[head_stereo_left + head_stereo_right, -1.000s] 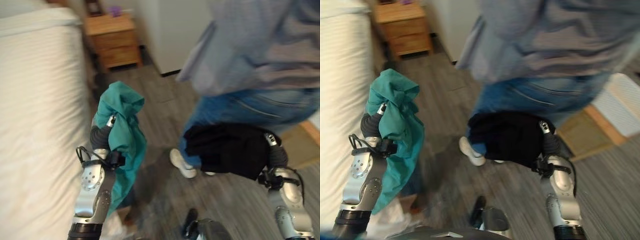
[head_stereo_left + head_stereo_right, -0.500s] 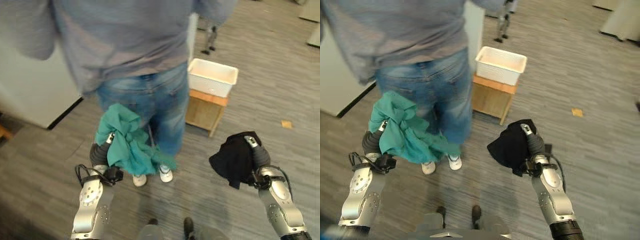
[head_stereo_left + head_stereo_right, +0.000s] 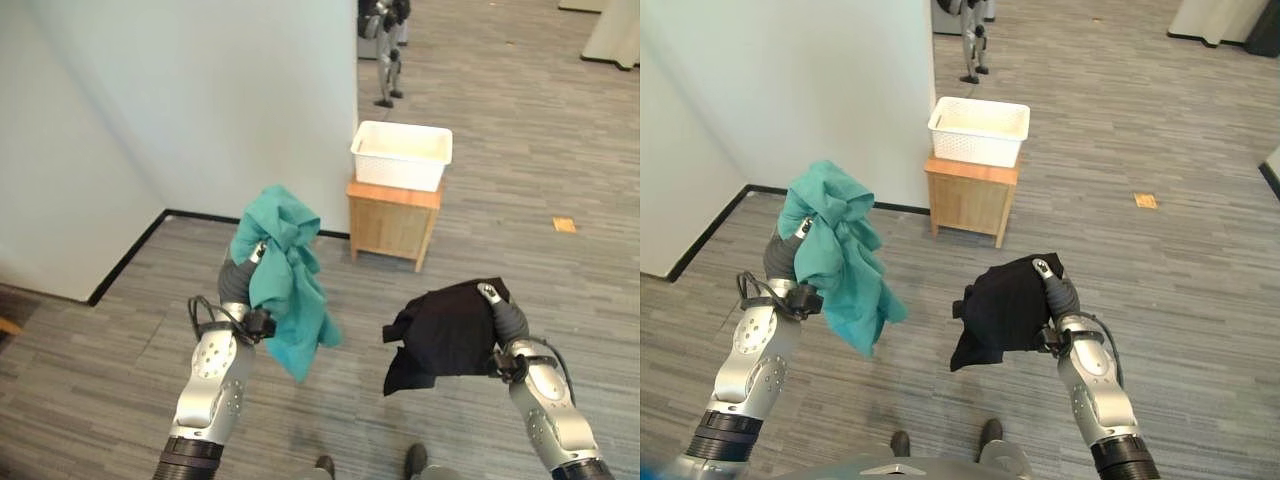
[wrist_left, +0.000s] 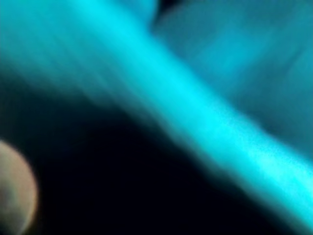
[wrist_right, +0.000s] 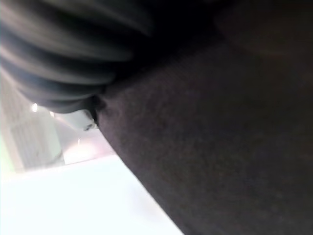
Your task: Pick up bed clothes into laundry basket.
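Note:
My left hand (image 3: pixel 238 284) is raised at the left, shut on a bunched teal garment (image 3: pixel 287 272) that drapes over it and hangs down; the same teal cloth (image 4: pixel 220 98) shows close up in the left wrist view. At the right, my right hand (image 3: pixel 506 320) is shut on a black garment (image 3: pixel 440 335), which hangs to its left side and covers the right wrist view as dark cloth (image 5: pixel 220 147). Ahead of both hands, a white laundry basket (image 3: pixel 402 155) sits on top of a small wooden stool (image 3: pixel 392 216). Both hands are well short of it.
A white wall (image 3: pixel 200 110) with a dark skirting runs along the left, its corner just behind the stool. Grey plank floor (image 3: pixel 560 150) stretches ahead and right. A small orange scrap (image 3: pixel 564 225) lies on it. A humanoid robot on silver legs (image 3: pixel 385 50) is far behind the basket.
The whole view has swung round: the person in jeans who was in front is gone, and the basket on its stool now stands ahead. Both hands still hold their garments.

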Robot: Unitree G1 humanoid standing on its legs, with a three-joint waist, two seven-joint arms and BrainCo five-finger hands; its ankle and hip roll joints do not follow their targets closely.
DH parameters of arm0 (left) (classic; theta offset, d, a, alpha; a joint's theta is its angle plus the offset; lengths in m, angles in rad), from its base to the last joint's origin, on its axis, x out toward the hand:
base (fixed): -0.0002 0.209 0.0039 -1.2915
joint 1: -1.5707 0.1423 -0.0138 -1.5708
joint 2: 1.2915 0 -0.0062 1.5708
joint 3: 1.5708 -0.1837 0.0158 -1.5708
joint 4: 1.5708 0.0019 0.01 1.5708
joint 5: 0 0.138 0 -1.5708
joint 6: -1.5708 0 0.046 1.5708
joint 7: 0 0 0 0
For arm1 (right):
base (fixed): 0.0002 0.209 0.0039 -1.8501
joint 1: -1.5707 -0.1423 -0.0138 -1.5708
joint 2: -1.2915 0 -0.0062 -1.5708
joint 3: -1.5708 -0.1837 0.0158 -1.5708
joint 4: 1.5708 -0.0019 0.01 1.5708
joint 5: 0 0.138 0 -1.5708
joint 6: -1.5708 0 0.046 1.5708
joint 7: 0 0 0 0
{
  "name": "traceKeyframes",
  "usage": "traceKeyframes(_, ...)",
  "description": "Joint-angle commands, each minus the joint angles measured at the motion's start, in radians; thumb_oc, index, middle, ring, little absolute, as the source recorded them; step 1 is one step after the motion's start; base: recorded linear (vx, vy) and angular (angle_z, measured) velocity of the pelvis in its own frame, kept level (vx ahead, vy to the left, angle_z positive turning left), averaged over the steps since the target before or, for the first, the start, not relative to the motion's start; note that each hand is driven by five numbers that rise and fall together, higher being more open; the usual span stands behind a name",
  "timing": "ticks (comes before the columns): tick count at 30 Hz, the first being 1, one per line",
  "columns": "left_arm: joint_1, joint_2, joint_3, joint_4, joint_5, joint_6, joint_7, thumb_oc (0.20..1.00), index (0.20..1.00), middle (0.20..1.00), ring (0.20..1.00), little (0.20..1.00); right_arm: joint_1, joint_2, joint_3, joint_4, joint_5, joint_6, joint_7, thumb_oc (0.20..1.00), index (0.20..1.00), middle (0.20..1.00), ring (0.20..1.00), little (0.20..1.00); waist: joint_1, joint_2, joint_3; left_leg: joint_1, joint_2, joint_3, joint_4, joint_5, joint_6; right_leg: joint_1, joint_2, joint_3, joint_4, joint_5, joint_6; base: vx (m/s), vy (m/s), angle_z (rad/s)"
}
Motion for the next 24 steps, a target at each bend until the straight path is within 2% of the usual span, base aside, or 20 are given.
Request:
traceKeyframes(1,-0.051,0.019,0.018,-0.004,0.029,-0.049,-0.04,0.2,0.2,0.2,0.2,0.2,-0.019,-0.015,-0.051,-0.056,-0.022,-0.054,0.014,0.2,0.2,0.2,0.2,0.2,0.004,-0.018,-0.03,-0.027,0.0,0.058,0.013,-0.024,-0.01,0.05,-0.066,-0.025,0.065,-0.097,0.078,0.04,0.05,-0.13)
traceKeyframes(14,-0.06,0.031,0.054,0.002,0.068,-0.053,-0.011,0.2,0.2,0.2,0.2,0.2,-0.011,-0.008,-0.116,-0.12,-0.028,-0.079,-0.005,0.2,0.2,0.2,0.2,0.2,0.001,-0.038,-0.04,-0.01,-0.008,0.07,0.013,-0.048,0.002,0.059,-0.069,-0.014,0.053,-0.089,0.093,0.04,0.025,-0.04)
traceKeyframes(24,-0.087,0.044,0.036,0.003,0.048,-0.053,-0.009,0.2,0.2,0.2,0.2,0.2,-0.022,-0.012,-0.082,-0.118,-0.028,-0.076,-0.001,0.2,0.2,0.2,0.2,0.2,0.0,-0.043,-0.026,-0.026,-0.013,0.078,0.032,-0.064,0.007,0.046,-0.076,-0.005,0.037,-0.071,0.106,0.03,0.029,-0.05)
